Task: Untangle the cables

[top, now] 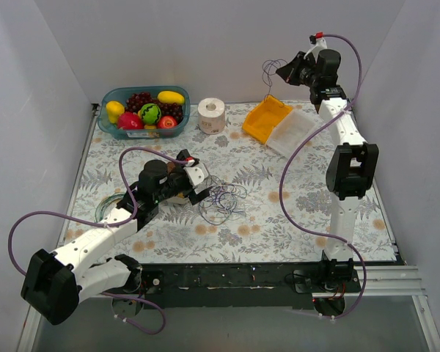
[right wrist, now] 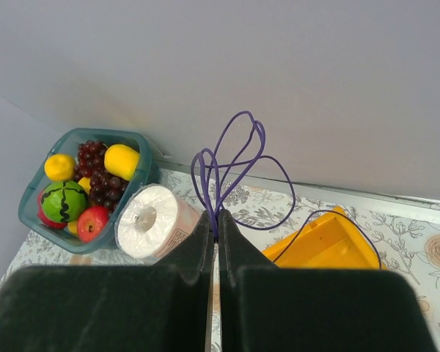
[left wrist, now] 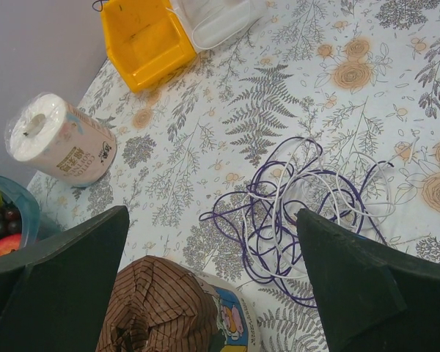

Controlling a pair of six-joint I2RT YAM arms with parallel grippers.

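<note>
Left gripper [left wrist: 213,216] hangs well above the table [top: 279,227], its jaws spread wide and holding nothing. Just right of it the cables [top: 224,202] lie on the cloth in a loose tangle of overlapping loops. Far right, raised near the back wall, the right gripper [right wrist: 214,220] is pressed together, pinching one purple cable [right wrist: 231,165] above the bin [right wrist: 326,246].
</note>
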